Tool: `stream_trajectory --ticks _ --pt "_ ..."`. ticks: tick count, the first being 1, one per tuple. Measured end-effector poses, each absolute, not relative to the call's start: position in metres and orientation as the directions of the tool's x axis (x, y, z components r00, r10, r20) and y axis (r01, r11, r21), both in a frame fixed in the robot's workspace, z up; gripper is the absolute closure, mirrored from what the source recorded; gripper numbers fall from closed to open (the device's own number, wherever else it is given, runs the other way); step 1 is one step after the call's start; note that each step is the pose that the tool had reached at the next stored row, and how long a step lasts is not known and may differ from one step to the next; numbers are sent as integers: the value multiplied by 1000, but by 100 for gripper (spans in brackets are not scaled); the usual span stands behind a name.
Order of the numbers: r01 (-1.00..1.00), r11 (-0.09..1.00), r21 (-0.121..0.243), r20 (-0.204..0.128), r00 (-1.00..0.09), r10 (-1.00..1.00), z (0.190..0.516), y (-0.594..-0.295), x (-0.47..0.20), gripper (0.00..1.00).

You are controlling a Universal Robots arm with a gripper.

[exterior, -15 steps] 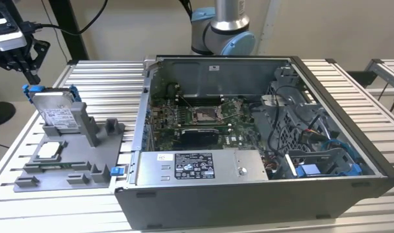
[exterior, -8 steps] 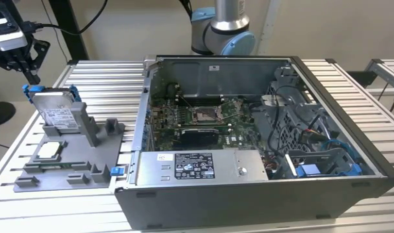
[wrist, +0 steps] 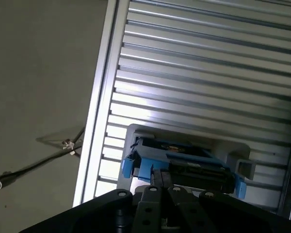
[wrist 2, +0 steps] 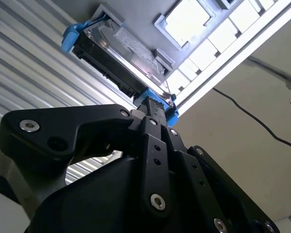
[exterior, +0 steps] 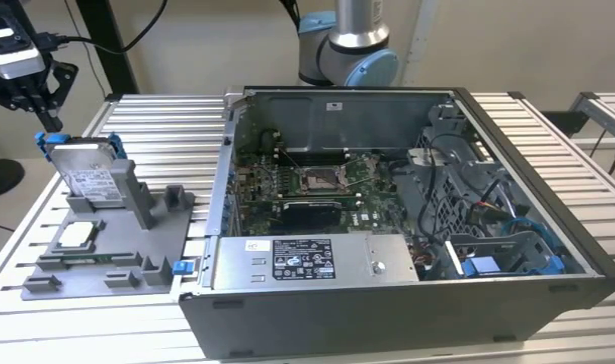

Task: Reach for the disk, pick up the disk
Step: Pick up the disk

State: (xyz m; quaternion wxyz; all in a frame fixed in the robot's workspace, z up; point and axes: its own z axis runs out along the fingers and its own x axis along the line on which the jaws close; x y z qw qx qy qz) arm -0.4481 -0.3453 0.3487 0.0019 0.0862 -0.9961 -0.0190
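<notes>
Closed on nothing, the gripper (wrist 2: pixel 153 104) hangs just above the disk (exterior: pixel 89 180) (blue-railed end up), which stands on edge in a grey holder (exterior: pixel 135 227) directly beneath its tips, at the exterior view's left.

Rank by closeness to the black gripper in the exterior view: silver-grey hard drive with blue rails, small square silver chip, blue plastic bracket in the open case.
1. Hard drive, upright just below the gripper.
2. Silver chip, flat on the grey tray.
3. Blue bracket, in the case, exterior view's right.
</notes>
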Motion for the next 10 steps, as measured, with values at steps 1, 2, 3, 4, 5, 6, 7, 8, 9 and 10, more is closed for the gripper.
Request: stream_trajectory --ticks 1,2,3,4,5,6,7,8,9,10 --pt "-176 984 38 0 -984 -176 349 -345 -448 100" --pt "-182 983 38 0 -983 -182 349 -345 -448 100" --pt "-187 982 38 0 -982 -188 349 -345 -448 100" --pt "-193 980 38 0 -981 -194 349 -345 -448 100" --pt "-199 979 38 0 -980 -200 349 -345 -448 100" --pt "-206 978 38 1 -978 -206 349 -345 -448 100" --pt "-213 976 38 0 -977 -213 349 -345 -448 100" --pt "-219 975 38 0 -976 -219 349 -345 -448 100" --pt "-226 973 38 1 -974 -226 349 -345 -448 100" --pt "-232 972 38 1 -973 -232 349 -345 -448 100"
